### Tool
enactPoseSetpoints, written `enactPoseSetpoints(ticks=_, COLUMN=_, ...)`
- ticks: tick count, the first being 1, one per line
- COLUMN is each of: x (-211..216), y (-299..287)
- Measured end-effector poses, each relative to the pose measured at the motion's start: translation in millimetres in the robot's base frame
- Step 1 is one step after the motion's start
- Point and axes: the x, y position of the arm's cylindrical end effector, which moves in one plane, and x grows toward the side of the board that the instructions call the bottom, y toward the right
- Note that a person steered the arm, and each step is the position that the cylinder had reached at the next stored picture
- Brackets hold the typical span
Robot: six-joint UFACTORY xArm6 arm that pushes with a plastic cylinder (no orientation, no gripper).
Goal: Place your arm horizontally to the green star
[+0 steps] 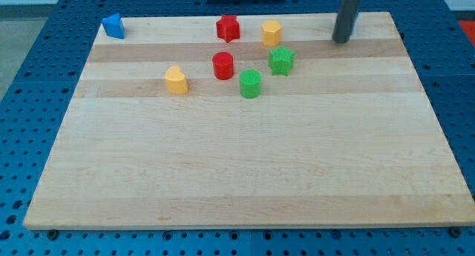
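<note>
The green star (281, 61) lies on the wooden board (245, 167), right of centre in the upper part of the view. My tip (341, 41) touches the board near its top right corner, to the right of the star and a little above it, right beside a blue block mostly hidden behind the arm. A green cylinder (250, 84) sits just below and left of the star. A yellow hexagon block (271, 33) sits above the star.
A red star (228, 27) sits near the top edge and a red cylinder (223, 65) left of the green star. A yellow block (176, 79) lies further left. A blue block (113, 25) sits at the board's top left corner. A blue pegboard (30, 100) surrounds the board.
</note>
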Motion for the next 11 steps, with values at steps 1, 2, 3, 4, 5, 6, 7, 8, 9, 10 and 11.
enactPoseSetpoints(ticks=1, x=-16, y=-31)
enactPoseSetpoints(ticks=2, x=-59, y=-44)
enactPoseSetpoints(ticks=3, x=-80, y=-56)
enactPoseSetpoints(ticks=4, x=-79, y=-56)
enactPoseSetpoints(ticks=5, x=-78, y=-56)
enactPoseSetpoints(ticks=6, x=-57, y=-56)
enactPoseSetpoints(ticks=7, x=-16, y=-36)
enactPoseSetpoints(ticks=8, x=34, y=-19)
enactPoseSetpoints(ticks=9, x=51, y=-18)
enactPoseSetpoints(ticks=10, x=51, y=-38)
enactPoseSetpoints(ticks=11, x=50, y=-65)
